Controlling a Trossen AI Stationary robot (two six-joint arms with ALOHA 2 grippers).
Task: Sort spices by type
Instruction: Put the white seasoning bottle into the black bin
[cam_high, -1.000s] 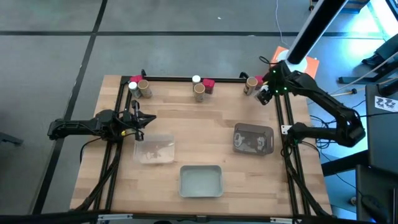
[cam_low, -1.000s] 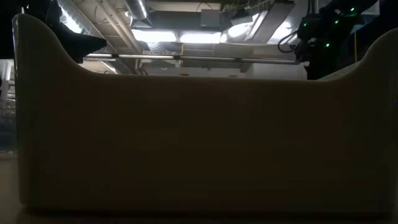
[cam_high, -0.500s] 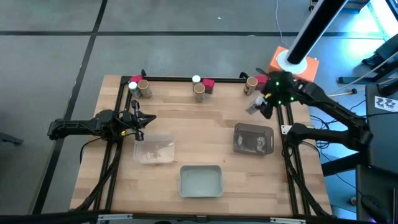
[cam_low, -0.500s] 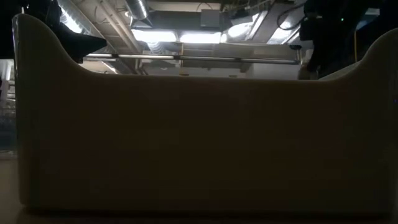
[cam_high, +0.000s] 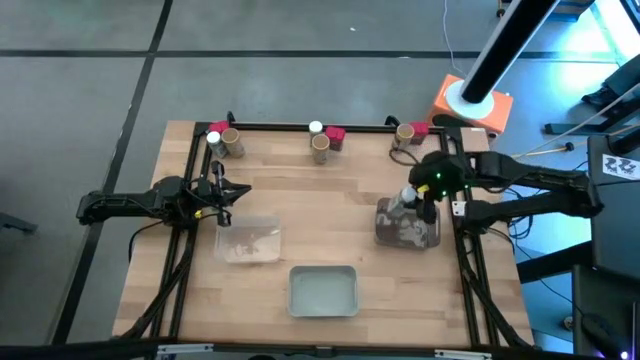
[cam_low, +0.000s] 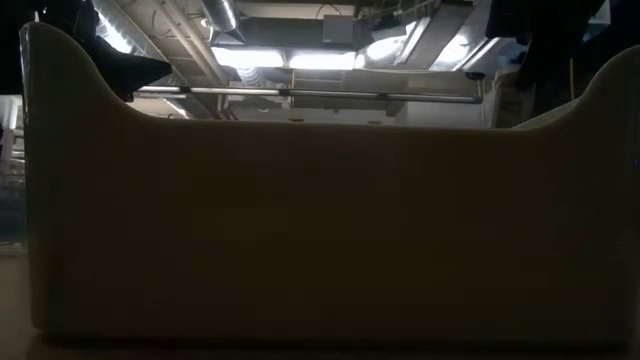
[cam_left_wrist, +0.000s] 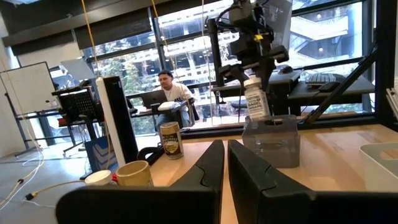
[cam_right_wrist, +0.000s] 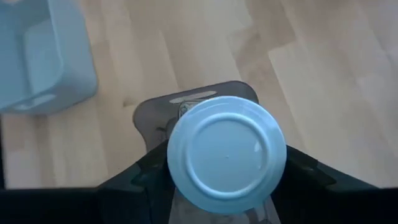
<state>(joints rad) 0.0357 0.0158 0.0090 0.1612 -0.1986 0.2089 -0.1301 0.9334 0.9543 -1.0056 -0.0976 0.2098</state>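
Right gripper (cam_high: 408, 197): fingers clamped on a clear jar with a white lid (cam_right_wrist: 227, 154), held upright just above the grey tray (cam_high: 432, 235) near the bench's right edge. The left wrist view shows the jar (cam_left_wrist: 255, 99) hanging over that tray (cam_left_wrist: 271, 140), its base close to the rim but apart from it.

Left gripper (cam_high: 222, 192): parked near the left edge of the bench (cam_high: 350, 190), by the clear tray (cam_high: 248, 240); fingers (cam_left_wrist: 205, 171) look nearly together, nothing between them.

Remaining spices: along the far edge. Far left corner has a tan cylinder (cam_high: 232, 143) with a white-lidded jar (cam_high: 213, 139) and a red packet (cam_high: 216, 127). Mid far edge has a cylinder (cam_high: 320, 148), a jar (cam_high: 316, 128) and a packet (cam_high: 336, 137). Far right has a cylinder (cam_high: 405, 133) with a red packet (cam_high: 419, 129) beside it.

Third tray (cam_high: 323, 290): pale, at the near edge, centre.

Stage, my guess: jar about to be lowered into the grey tray; most sorting not yet done.

Risk 1: the jar sits toward the tray's left rim. Released there, it could catch the wall, tip and roll onto the bench.

Risk 2: something already lies in the grey tray, too dim to name. A jar set on top of it would stand crooked and topple.

Risk 3: letting go from height may bounce it out of a shallow tray.

Low view: blocked by a tray wall; useless.
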